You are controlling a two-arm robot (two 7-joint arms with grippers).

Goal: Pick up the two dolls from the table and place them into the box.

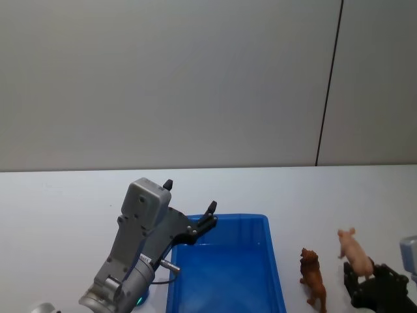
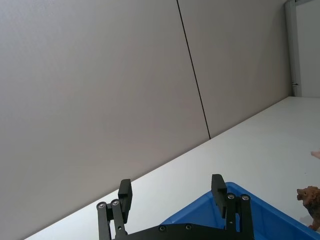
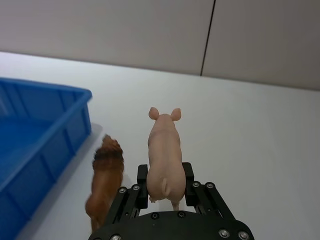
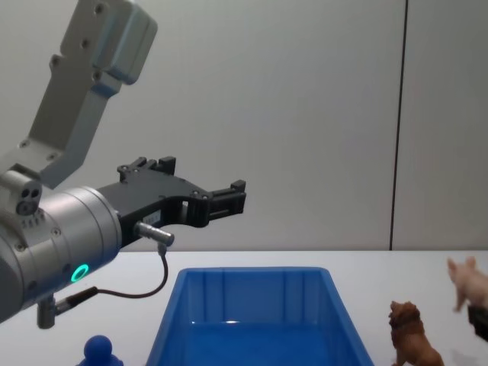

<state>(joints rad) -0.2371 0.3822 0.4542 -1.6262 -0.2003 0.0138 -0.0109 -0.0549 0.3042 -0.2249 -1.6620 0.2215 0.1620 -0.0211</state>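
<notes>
Both grippers are matt black: left gripper (image 2: pixel 171 184) on a silver-grey arm (image 4: pixel 76 229) with a green-lit ring (image 4: pixel 78 272), right gripper (image 3: pixel 165 172) dotted with silver screw heads. Between the right gripper's fingers, pig (image 3: pixel 164 150) plain pale pink; just beside that gripper, lion (image 3: pixel 105 180) mid-brown with a darker mane; below the left gripper, box (image 4: pixel 252 271) uniform bright blue, and near that arm a deeper blue figure (image 4: pixel 102 352). Table (image 1: pixel 65 195) white, wall (image 1: pixel 163 78) pale grey with one thin dark seam (image 1: pixel 329 85).

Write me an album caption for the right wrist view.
Right claw gripping a pink pig, brown lion alongside, blue box nearby.
</notes>
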